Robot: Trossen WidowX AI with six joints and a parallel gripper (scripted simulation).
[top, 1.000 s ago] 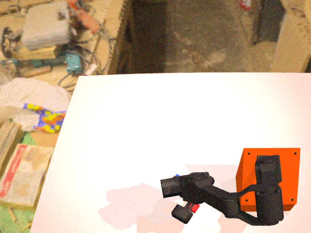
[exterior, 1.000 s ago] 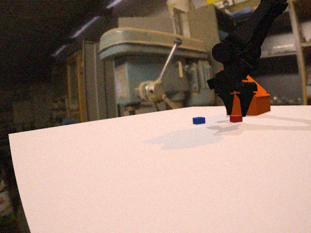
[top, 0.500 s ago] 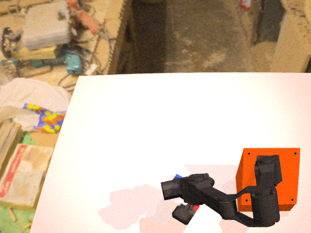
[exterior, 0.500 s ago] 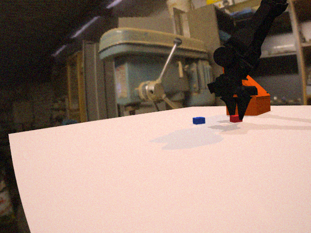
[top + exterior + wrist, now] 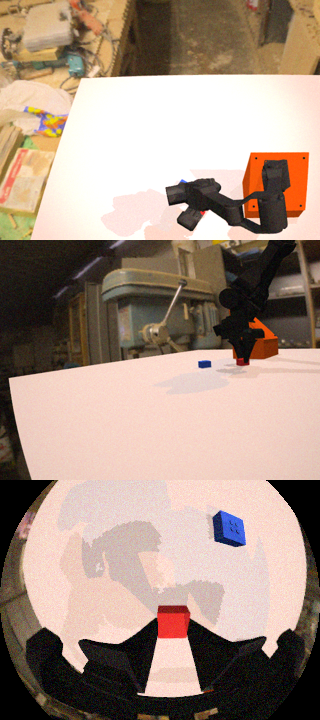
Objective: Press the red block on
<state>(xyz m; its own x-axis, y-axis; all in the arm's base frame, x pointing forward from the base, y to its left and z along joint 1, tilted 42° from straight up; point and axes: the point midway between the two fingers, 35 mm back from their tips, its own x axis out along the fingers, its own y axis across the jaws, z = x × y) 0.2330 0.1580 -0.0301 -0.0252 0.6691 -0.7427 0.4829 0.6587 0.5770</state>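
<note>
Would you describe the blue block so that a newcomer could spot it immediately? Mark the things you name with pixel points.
Find the orange base (image 5: 297, 180) (image 5: 268, 347) on the white table (image 5: 129, 116) (image 5: 129, 420). Near it, the end effector (image 5: 244, 360) (image 5: 172, 622) grips a red block (image 5: 239, 362) (image 5: 172, 625). The blue block (image 5: 183, 181) (image 5: 204, 364) (image 5: 229, 529) stands apart, ungripped.

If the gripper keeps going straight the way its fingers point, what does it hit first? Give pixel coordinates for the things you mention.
Likely the white table (image 5: 155, 116) (image 5: 129, 420) (image 5: 285, 580), right under the red block (image 5: 202, 212) (image 5: 239, 362) (image 5: 172, 625) it grips; the gap looks tiny, maybe nil.
</note>
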